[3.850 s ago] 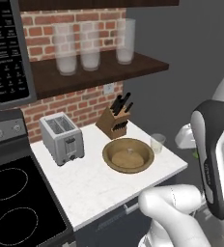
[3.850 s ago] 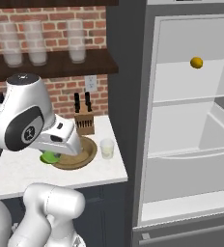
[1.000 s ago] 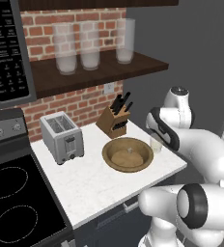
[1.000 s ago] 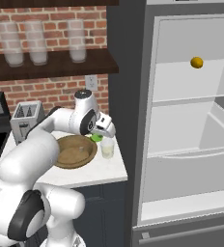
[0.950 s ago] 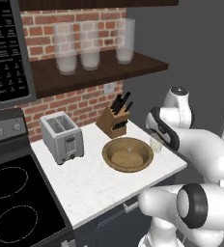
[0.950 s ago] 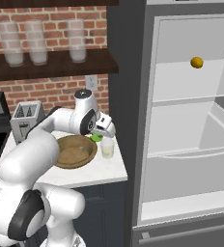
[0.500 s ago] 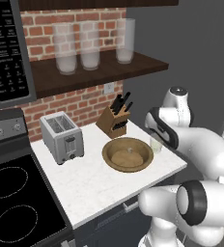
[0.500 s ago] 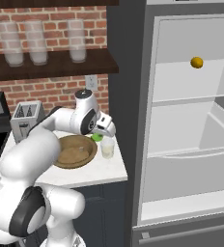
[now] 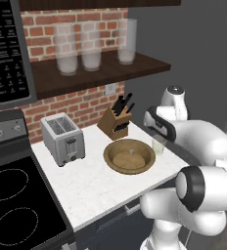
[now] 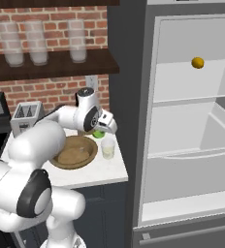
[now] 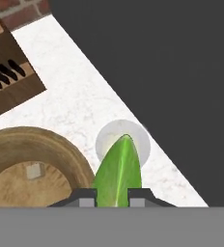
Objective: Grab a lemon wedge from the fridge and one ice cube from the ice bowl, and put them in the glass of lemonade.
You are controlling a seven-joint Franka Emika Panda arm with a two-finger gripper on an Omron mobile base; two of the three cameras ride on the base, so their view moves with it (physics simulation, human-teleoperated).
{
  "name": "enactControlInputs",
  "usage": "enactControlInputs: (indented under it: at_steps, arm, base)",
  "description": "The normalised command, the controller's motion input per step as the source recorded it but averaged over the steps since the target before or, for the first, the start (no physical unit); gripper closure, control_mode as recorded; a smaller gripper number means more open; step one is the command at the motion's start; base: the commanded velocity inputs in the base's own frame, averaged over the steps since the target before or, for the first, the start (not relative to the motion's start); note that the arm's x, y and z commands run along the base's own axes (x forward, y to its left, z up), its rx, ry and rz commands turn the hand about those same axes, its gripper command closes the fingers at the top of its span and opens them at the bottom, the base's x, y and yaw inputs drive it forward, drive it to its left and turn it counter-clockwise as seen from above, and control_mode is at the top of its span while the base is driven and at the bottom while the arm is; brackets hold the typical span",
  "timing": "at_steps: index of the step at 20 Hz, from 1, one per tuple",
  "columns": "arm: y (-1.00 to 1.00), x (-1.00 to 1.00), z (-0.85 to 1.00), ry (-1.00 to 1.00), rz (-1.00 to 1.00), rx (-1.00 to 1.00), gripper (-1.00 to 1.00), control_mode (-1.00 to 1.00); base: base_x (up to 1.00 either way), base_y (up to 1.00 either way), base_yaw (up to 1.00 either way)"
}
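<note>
gripper [image 11: 111, 198] — closed on the lemon wedge [image 11: 117, 171], pinched between both fingertips | wedge tip overlaps the glass of lemonade [image 11: 122, 143] mouth, directly above it | ice bowl [image 11: 61, 149] just beside the glass — ice cube [image 11: 34, 170] inside | fridge [image 10: 192, 121] open

Red brick wall [image 9: 81, 105], dark shelf [image 9: 101, 73]

ice bowl [image 11: 17, 144]: matt wood | counter [image 11: 75, 96]: smooth white marble | backsplash [image 9: 81, 105]: rough brick
</note>
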Motion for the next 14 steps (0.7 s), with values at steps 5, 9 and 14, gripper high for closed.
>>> enactControlInputs:
  at_steps: [5, 9, 14]
  arm:
    - [-0.18, 0.24, -0.02, 0.01, 0.00, 0.00, 1.00, -1.00]
    - [-0.06, 0.34, -0.10, 0.04, 0.00, 0.00, 1.00, -1.00]
    - [0.00, 0.15, -0.36, 0.03, 0.00, 0.00, 1.00, -1.00]
  base:
    - [0.00, 0.00, 0.00]
    - [0.00, 0.00, 0.00]
    - [0.00, 0.00, 0.00]
